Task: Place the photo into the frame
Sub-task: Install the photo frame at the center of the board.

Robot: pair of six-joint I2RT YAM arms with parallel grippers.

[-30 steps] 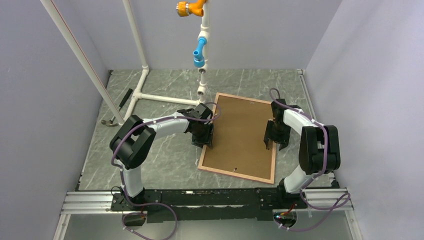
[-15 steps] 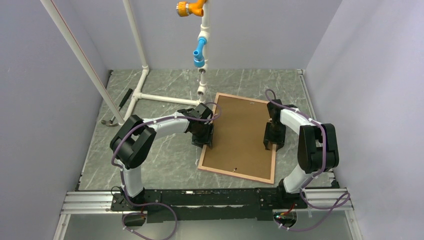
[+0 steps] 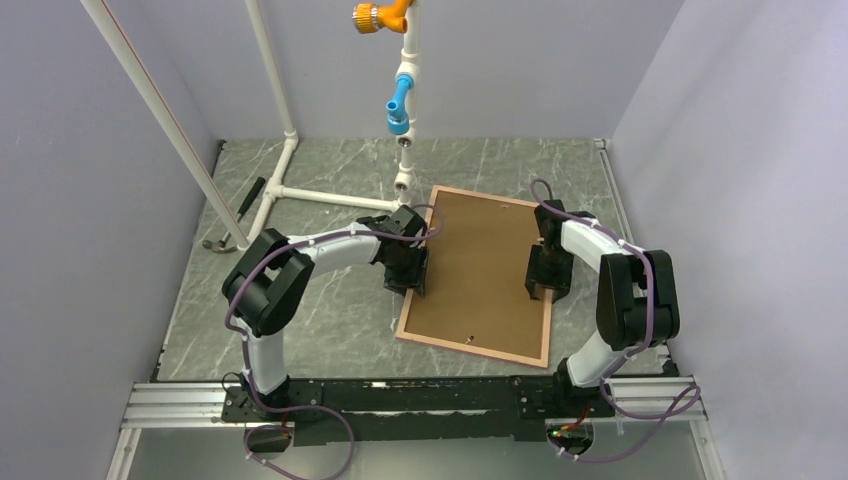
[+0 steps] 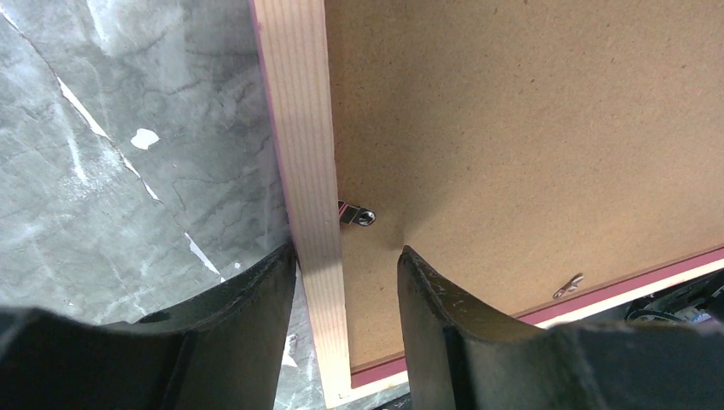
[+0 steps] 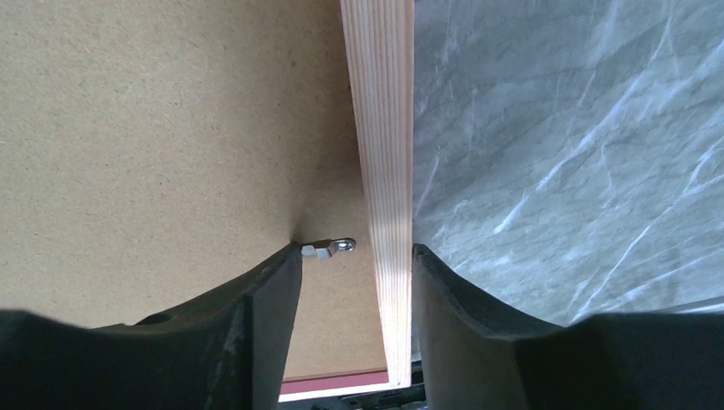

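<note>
The frame (image 3: 470,348) lies face down on the marble table, tan wood reverse up, with a brown backing board (image 3: 480,265) filling it. The photo is hidden. My left gripper (image 3: 410,285) stands open astride the frame's left rail (image 4: 303,128): the outer finger (image 4: 256,299) touches the rail's edge and the inner one rests over the board, near a small metal tab (image 4: 357,215). My right gripper (image 3: 542,287) is open astride the right rail (image 5: 384,128). Its inner fingertip (image 5: 286,265) meets a metal tab (image 5: 329,248), and its outer finger sits at the rail's outside edge.
A white pipe stand (image 3: 330,197) with blue and orange fittings (image 3: 400,100) rises just behind the frame's far left corner. A hammer (image 3: 235,222) lies at the left by the wall. Grey walls close in on three sides, the right one near the right arm.
The right gripper has narrowed a little and shifted slightly along the right rail, bringing its inner finger onto the metal tab. The left arm and the frame have not moved.
</note>
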